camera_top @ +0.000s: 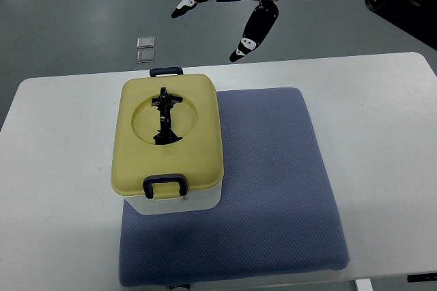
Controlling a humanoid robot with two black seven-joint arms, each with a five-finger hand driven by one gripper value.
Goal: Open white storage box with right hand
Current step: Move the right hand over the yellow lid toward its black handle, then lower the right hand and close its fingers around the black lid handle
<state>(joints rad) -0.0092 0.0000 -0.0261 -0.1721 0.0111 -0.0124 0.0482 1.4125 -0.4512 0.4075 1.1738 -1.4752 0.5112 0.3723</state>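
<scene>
Across the frame, a white table (pixel 382 134). On it, a blue mat (pixel 273 188), running from near the far edge to the near edge. Box (pixel 168 142): white body, yellow lid, standing on the mat's left part, overhanging its left edge; lid seated flat. Black handle (pixel 164 117) folded into the lid's round recess. Two dark latches (pixel 164 186), one at the near rim, one at the far rim, both apparently down. Right hand (pixel 229 5): above the table's far edge, beyond the box, apart from it, fingers spread, holding nothing. Two small squares (pixel 145 49) on the floor beyond. Progress: none evident; approach, unlatching and lifting all remain.
</scene>
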